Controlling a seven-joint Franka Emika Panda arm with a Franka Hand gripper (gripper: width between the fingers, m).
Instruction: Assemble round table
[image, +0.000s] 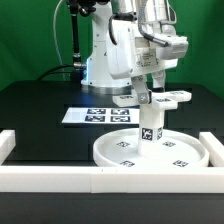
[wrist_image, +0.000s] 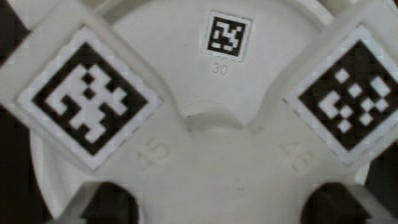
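On the exterior view's left, one end of the white border rail (image: 20, 150) rises from the black table (image: 35, 105), and the rail's long run crosses the front of the scene. Behind it, further back on the table, lies the marker board (image: 98, 115), flat, with its square tags facing up.

Toward the middle sits the round disc (image: 150, 152), rim up, just behind the rail, with small tags scattered on its inner face. The short leg (image: 150, 128) stands upright at the disc's centre, a tag on its side facing the camera. Whether the leg is fully seated in the disc cannot be told.

Directly above the leg hangs the cross-shaped base (image: 165, 99), level, its arms sticking out to either side, one of them reaching toward the exterior view's right. The gripper (image: 152, 84) comes down onto it from the white arm (image: 115, 45), and its fingers appear pinched on the base, though the contact itself is small and hard to make out. The base sits right on top of the leg; whether they touch is unclear.

In the wrist view the base (wrist_image: 196, 110) fills the picture, showing two tags on its white arms, with dark, blurred fingertips (wrist_image: 107, 205) near the picture's edge.
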